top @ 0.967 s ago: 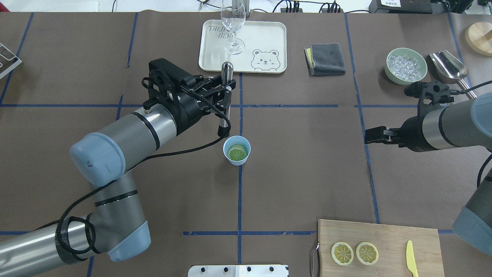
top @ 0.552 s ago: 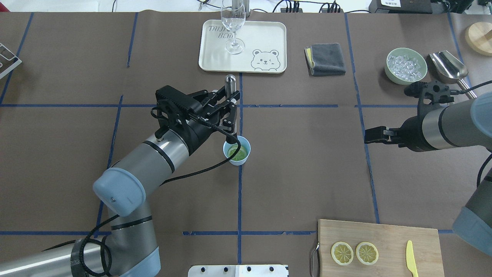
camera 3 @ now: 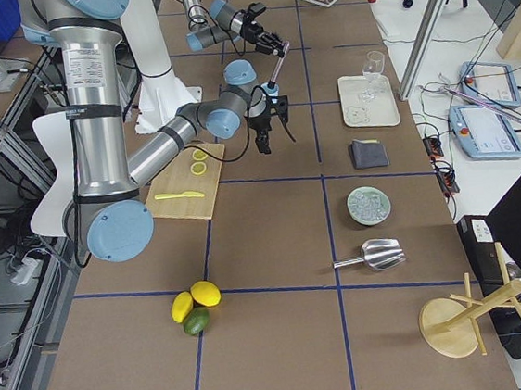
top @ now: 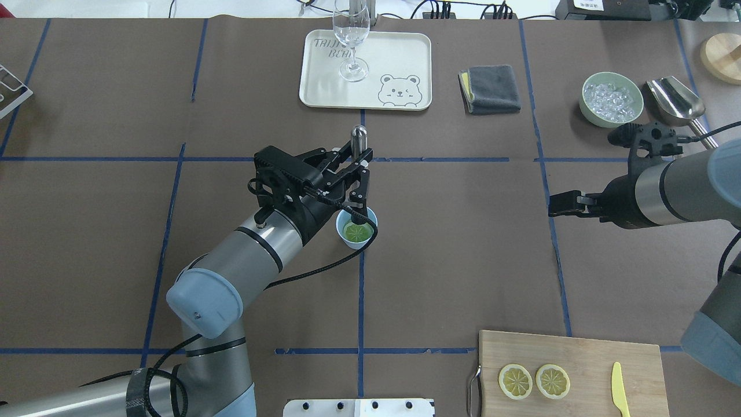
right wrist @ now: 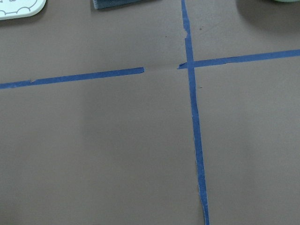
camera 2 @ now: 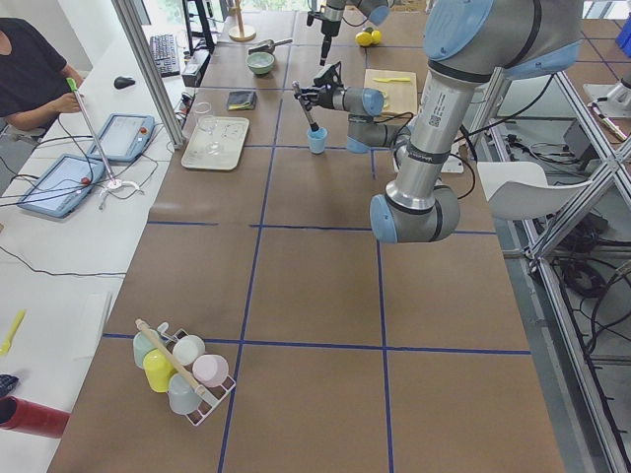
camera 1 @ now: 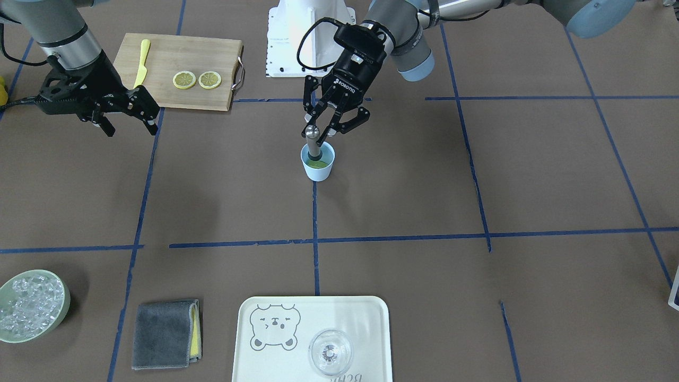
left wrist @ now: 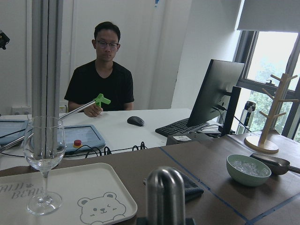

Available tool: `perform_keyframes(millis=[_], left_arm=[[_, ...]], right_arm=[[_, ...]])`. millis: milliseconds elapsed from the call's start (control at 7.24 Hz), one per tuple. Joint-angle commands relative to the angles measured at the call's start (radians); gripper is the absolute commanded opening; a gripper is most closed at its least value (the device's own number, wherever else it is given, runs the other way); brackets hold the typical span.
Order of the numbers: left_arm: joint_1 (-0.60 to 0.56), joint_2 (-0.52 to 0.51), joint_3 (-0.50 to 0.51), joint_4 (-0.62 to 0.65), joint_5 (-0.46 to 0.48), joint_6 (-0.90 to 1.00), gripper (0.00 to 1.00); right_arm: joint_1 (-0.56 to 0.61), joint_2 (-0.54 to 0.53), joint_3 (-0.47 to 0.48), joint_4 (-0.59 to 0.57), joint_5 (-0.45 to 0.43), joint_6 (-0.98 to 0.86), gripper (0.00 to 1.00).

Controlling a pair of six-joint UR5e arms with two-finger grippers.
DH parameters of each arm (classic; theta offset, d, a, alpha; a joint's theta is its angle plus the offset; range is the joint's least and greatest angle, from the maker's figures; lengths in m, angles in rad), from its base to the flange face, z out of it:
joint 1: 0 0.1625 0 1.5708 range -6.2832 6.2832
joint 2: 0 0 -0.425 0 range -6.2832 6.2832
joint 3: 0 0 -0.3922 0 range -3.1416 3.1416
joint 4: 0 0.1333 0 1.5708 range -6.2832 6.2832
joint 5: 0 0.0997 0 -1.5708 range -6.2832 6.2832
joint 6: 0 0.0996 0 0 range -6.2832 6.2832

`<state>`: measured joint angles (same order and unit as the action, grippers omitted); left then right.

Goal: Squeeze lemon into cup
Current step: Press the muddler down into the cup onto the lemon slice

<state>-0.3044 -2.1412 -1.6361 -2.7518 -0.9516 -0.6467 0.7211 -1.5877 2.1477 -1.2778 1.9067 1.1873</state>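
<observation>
Overhead exterior view is showing the brown table (top: pixel 463 260), crossed with blue tape, carrying everything. The left arm is reaching over its middle, and the left pincer (top: pixel 359 169) is pinching a metal muddler (top: pixel 359 139) around the shaft, holding it nearly upright. The right arm is hanging well apart at the table's right side, with the right pincer (camera 1: pixel 130 125) spread and gripping nothing above bare table. A wooden cutting board (top: pixel 579 353) is lying at the near right edge with two spare slices (top: pixel 515 381) and a yellow knife (top: pixel 619 394) on it. A pale tray (top: pixel 399 58) is sitting at the far edge, bearing a clear glass (top: pixel 351 35). The cup (top: pixel 359 243) is standing upright on the centre tape line, directly below the left pincer. The muddler's black lower end is dipping inside the cup's mouth. The lemon (top: pixel 356 233) is lying flat inside the cup; whether the muddler is touching it cannot be told.
</observation>
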Motion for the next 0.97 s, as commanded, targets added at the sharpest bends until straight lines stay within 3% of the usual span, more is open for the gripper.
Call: perform_keyframes(millis=[0, 276, 828], left_arm=[[0.008, 0.003, 0.022, -0.005, 0.001, -0.001, 0.0], [0.022, -0.002, 0.082, -0.051, 0.001, -0.001, 0.0], [0.036, 0.0, 0.107, -0.052, 0.001, 0.001, 0.0]], right_arm=[[0.0, 0.0, -0.002, 0.0, 0.0, 0.0, 1.0], [0.0, 0.0, -0.002, 0.0, 0.0, 0.0, 1.0], [0.0, 0.0, -0.002, 0.0, 0.002, 0.0, 1.0]])
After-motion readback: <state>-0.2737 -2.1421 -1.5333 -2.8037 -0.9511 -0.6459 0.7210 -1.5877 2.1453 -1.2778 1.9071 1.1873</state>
